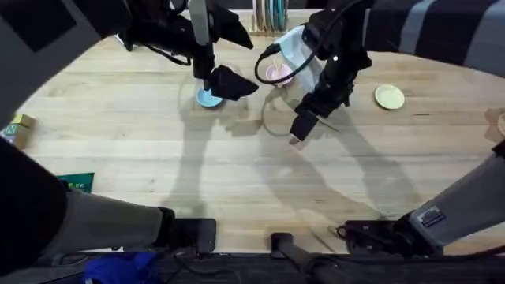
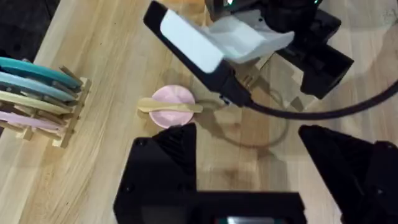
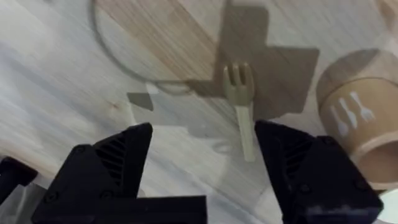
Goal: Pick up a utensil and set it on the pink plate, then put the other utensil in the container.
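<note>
The plain utensil (image 2: 169, 106) already lies across the pink plate (image 2: 171, 107), while the fork (image 3: 241, 106) lies flat on the worktop (image 3: 74, 68), just beside the container (image 3: 362, 112). The right pincer (image 3: 202, 155) hangs spread above the fork's handle, and the left pincer (image 2: 249, 162) is also spread. The thin handle could skid from under the fingertips (image 3: 134, 146), or the descent could knock the container.

The utensil (image 2: 169, 106) lies across the pink plate (image 2: 171, 99), centre-left of the left wrist frame, a rack of plates (image 2: 38, 96) at its left edge. In the right wrist frame, the fork (image 3: 241, 102) lies flat on the table (image 3: 56, 68), the container (image 3: 360, 118) just beside it, seemingly apart.
</note>
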Tool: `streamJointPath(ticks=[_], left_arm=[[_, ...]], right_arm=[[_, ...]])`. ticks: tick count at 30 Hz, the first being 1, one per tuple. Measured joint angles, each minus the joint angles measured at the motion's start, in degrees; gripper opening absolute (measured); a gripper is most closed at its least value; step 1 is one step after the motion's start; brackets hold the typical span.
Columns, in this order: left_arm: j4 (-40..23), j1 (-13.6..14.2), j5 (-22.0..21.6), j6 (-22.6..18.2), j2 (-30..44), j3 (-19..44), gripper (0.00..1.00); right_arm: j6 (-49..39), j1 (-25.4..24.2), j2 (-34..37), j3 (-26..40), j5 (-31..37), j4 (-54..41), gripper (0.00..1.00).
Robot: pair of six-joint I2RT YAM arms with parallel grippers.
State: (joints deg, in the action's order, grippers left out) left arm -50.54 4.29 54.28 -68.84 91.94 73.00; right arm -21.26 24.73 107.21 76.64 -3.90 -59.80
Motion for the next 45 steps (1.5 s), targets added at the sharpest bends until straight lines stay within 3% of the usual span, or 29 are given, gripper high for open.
streamJointPath(ticks=[10, 18, 20, 22, 27, 30, 45], left_arm=[[0.0, 0.0, 0.0, 0.0, 0.0, 0.0, 0.995], [0.0, 0.0, 0.0, 0.0, 0.0, 0.0, 0.995], [0.0, 0.0, 0.0, 0.0, 0.0, 0.0, 0.995], [0.0, 0.0, 0.0, 0.0, 0.0, 0.0, 0.995], [0.0, 0.0, 0.0, -0.2, 0.0, 0.0, 0.995], [0.0, 0.0, 0.0, -0.2, 0.0, 0.0, 0.995], [0.0, 0.0, 0.0, -0.2, 0.0, 0.0, 0.995]], right_arm=[[0.0, 0.5, 0.1, -0.1, 0.0, 3.9, 0.996], [0.0, 0.5, -0.2, -2.0, 0.2, 4.8, 0.933], [-0.1, 0.5, -0.6, -2.5, 0.5, 5.2, 0.881], [-0.1, 0.5, -0.6, -2.7, 1.2, 5.5, 0.754], [0.1, 0.3, -0.6, -3.2, 1.8, 5.3, 0.279], [0.2, 0.3, -0.6, -3.4, 1.6, 5.2, 0.057], [0.2, 0.3, -0.6, -3.1, 0.9, 2.3, 0.034]])
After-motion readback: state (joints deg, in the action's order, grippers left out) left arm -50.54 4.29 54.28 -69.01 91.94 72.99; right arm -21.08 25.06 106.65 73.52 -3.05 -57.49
